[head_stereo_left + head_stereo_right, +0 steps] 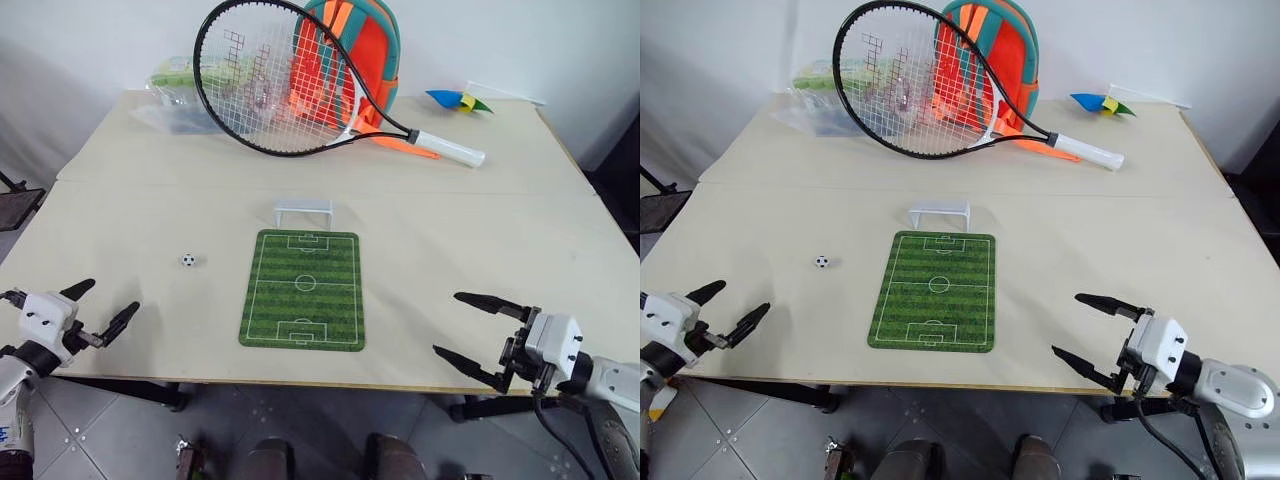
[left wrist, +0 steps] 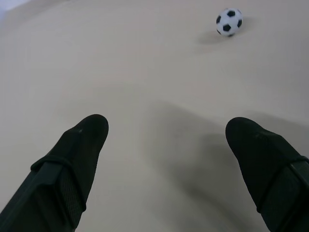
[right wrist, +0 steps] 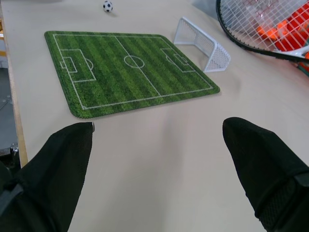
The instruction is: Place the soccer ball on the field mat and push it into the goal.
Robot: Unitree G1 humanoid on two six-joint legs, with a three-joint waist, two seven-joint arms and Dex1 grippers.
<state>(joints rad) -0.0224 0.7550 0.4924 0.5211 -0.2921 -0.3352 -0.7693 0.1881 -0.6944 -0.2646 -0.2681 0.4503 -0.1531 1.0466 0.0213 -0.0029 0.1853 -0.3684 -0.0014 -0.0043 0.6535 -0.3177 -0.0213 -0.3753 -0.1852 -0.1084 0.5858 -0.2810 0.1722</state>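
Soccer ball point(image 1: 188, 260): tiny, white, black patches.

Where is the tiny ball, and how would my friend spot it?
Find the green field mat in the middle of the table. The soccer ball sits on bare wood to its left, apart from it. It is the only round white thing with black patches.

No words or numbers can be read anywhere — not on the field mat point(image 1: 302, 289), which has only white lines, and not on the tennis racket point(image 1: 290, 85) or the backpack point(image 1: 350, 60) — just plain colors.
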